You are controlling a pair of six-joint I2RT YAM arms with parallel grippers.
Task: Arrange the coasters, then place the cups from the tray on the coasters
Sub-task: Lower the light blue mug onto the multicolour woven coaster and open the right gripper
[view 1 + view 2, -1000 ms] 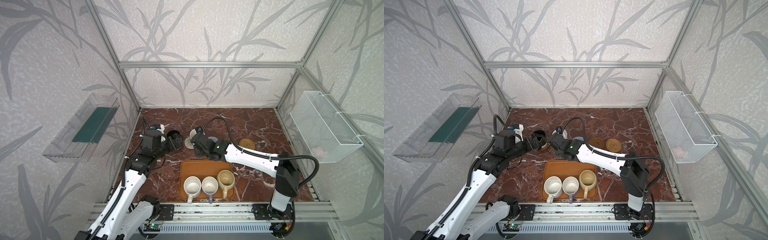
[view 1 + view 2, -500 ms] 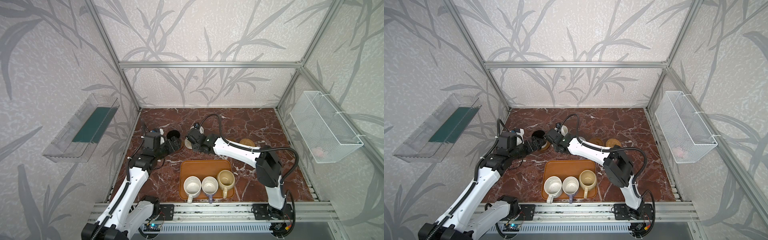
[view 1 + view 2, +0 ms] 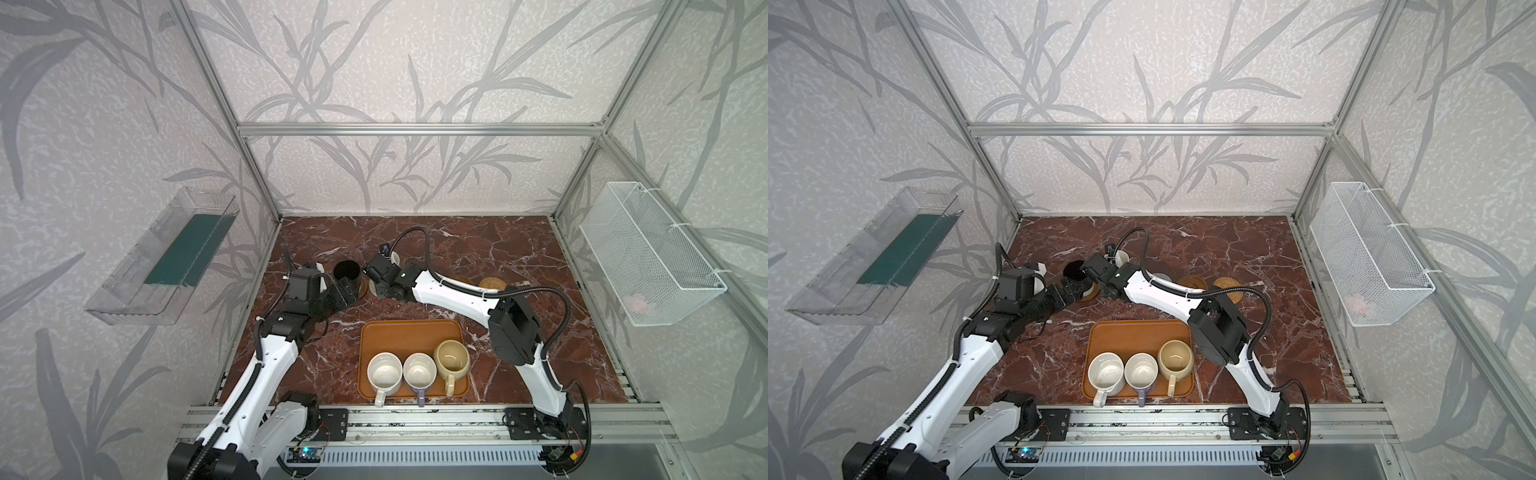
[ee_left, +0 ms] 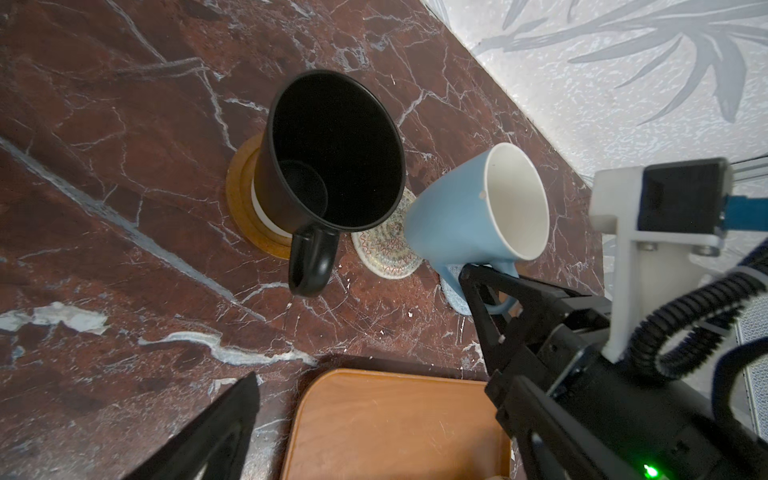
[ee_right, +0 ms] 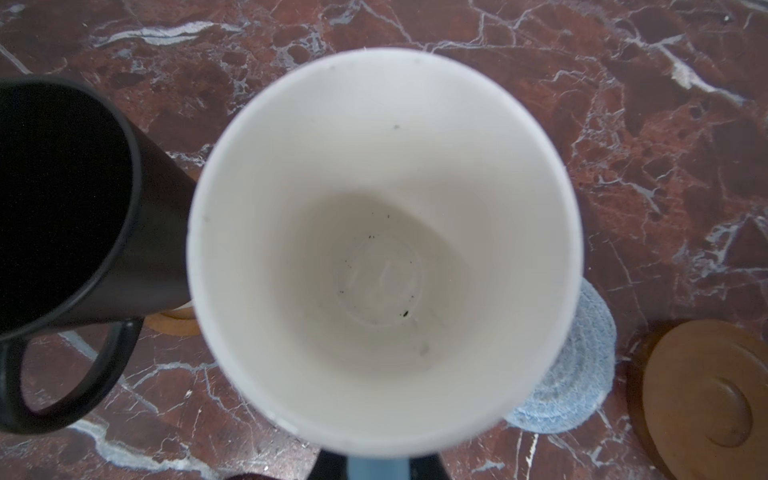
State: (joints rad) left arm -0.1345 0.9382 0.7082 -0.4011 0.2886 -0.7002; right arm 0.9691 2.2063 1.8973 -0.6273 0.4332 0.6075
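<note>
My right gripper (image 3: 387,269) is shut on the handle of the light blue cup (image 4: 457,224), whose pale inside (image 5: 382,249) fills the right wrist view. That cup hangs over the cream woven coaster (image 4: 388,255); whether it touches is unclear. Right beside it the black cup (image 3: 346,270) stands on a brown wooden coaster (image 4: 241,199). My left gripper (image 3: 348,291) is open just in front of the black cup's handle (image 4: 311,266), apart from it. The tray (image 3: 411,334) holds the speckled white (image 3: 384,373), lavender (image 3: 419,371) and beige-yellow (image 3: 452,360) cups.
A blue-grey woven coaster (image 5: 575,374), a second wooden coaster (image 5: 706,395) and a tan rattan coaster (image 3: 493,284) lie in a row to the right, partly under my right arm. A clear bin (image 3: 166,257) and a wire basket (image 3: 648,253) hang on the side walls.
My right gripper carried the light blue cup left and back, close beside the black cup. My left gripper drew back slightly from the black cup.
</note>
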